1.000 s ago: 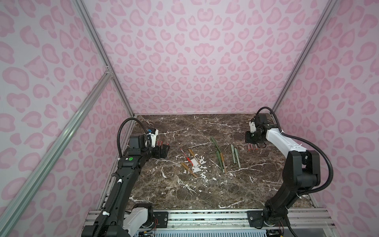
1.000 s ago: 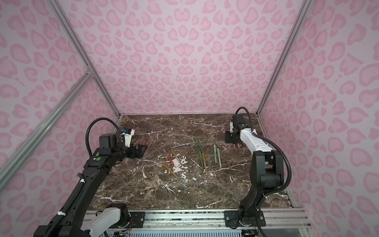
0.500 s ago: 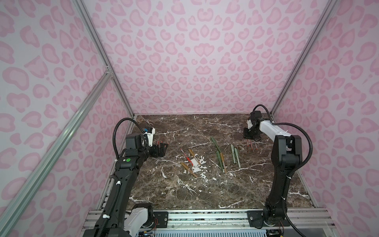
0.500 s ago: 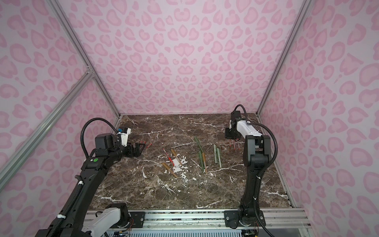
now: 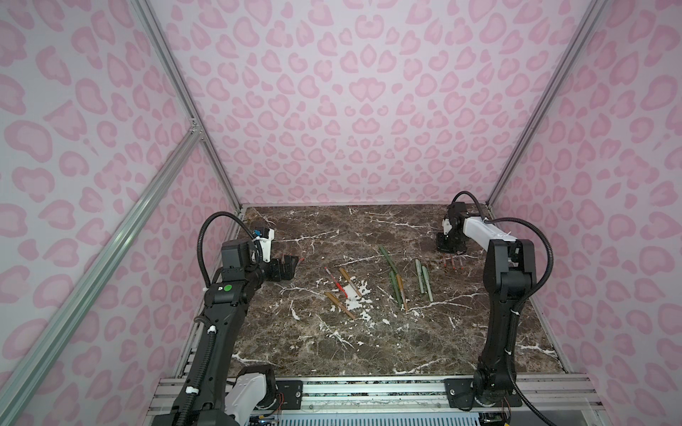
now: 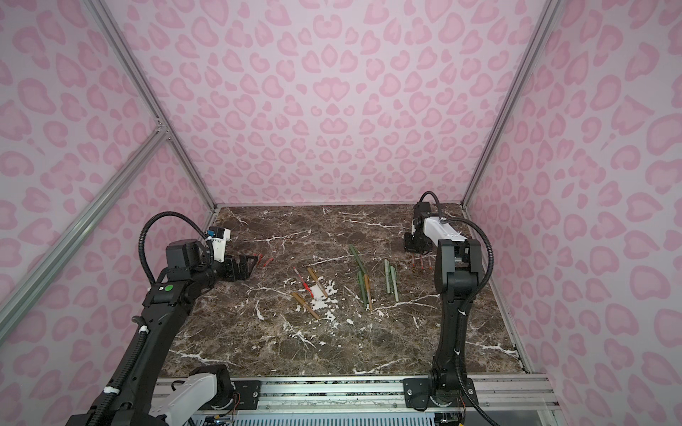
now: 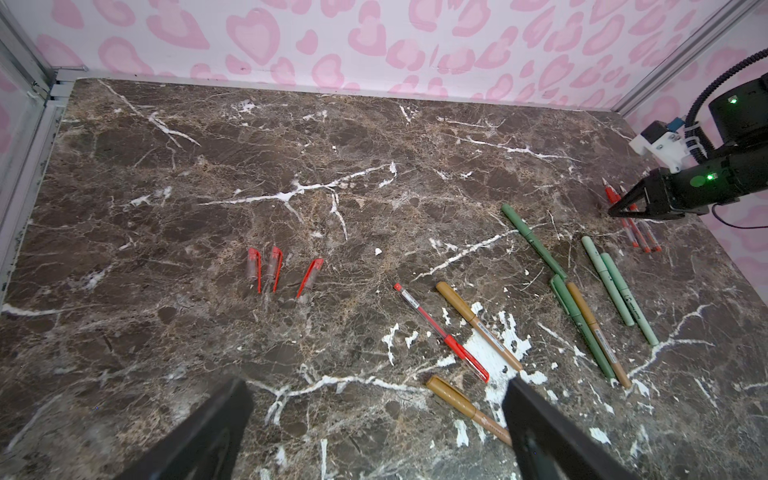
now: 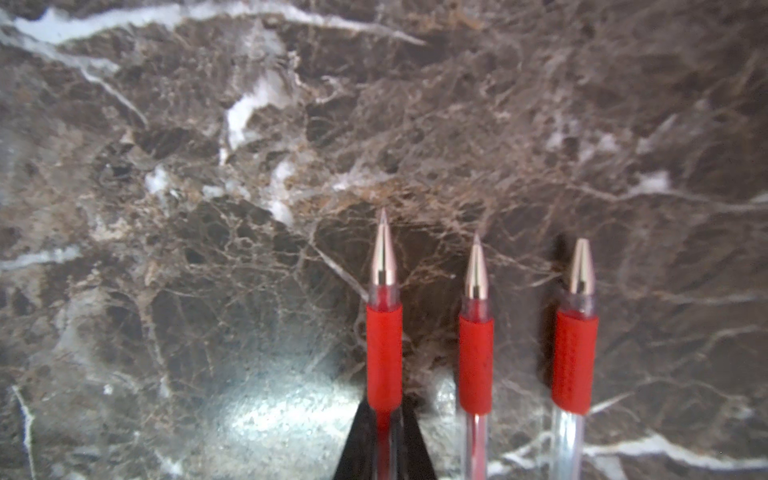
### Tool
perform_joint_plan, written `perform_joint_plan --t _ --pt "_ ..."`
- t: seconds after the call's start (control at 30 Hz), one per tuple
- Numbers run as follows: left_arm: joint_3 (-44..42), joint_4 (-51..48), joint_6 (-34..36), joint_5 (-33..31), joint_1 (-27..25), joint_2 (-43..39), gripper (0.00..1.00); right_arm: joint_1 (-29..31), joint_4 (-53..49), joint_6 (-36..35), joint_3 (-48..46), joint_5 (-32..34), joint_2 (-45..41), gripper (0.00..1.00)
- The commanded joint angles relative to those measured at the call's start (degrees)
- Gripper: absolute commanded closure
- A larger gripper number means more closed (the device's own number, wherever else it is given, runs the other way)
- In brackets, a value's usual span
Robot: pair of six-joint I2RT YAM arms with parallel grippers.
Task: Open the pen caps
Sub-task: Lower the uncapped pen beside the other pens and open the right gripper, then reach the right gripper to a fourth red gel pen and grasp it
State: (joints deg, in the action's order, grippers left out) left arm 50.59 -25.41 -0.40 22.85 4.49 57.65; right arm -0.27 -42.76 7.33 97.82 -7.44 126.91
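The right jaws hug the clear barrel of an uncapped red pen [image 8: 384, 353], one black tip on each side. Whether the squeeze has begun to ease I cannot tell. Its metal point lines up with two more uncapped red pens [image 8: 476, 361] just beside it, all parallel, at the far right of the counter [image 5: 369, 350].

To my eye this is the set-down. The pen should lie flat on the stone before the jaws part, and they should rise straight off, since a round barrel on polished marble will roll into its neighbours at the least nudge.

The left jaws stand wide apart and empty, high over the left side, near three loose red caps [image 7: 274, 268] lying close together. The other pen caps sit on their pens [image 7: 478, 328] in the middle: red, tan, dark green and pale green.

The counter is glossy dark brown marble with white veins. Pink heart-spotted walls [image 5: 350, 92] on aluminium framing [image 5: 181, 92] close it in on three sides.
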Motion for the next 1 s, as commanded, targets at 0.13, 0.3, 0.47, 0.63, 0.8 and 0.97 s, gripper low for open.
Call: perform_joint_plan --t 0.13,0.3,0.47,0.63,0.8,0.97 --pt "0.7 0.8 -0.5 1.0 0.4 -0.1 0.02 0.0 -1.3 -0.1 -0.7 0.7 0.5 0.77" --pt "0.1 1.6 -0.6 1.1 0.6 -0.2 0.02 0.0 -1.7 0.0 -0.8 0.8 -2.9 0.74" --pt "1.1 0.8 -0.6 1.2 0.6 -0.1 0.02 1.6 -1.7 0.1 -3.6 0.8 -9.5 0.72" --pt "0.7 1.3 -0.7 1.2 0.7 0.1 0.02 6.6 -1.3 1.5 -7.5 0.4 -16.4 0.7" --pt "0.3 2.1 -0.7 1.0 0.9 0.2 0.02 15.9 -2.2 2.4 -8.4 0.9 -19.8 0.67" --pt "1.1 1.3 -0.9 0.6 1.2 0.6 0.02 26.6 -2.4 5.7 -7.0 0.4 -19.7 0.67"
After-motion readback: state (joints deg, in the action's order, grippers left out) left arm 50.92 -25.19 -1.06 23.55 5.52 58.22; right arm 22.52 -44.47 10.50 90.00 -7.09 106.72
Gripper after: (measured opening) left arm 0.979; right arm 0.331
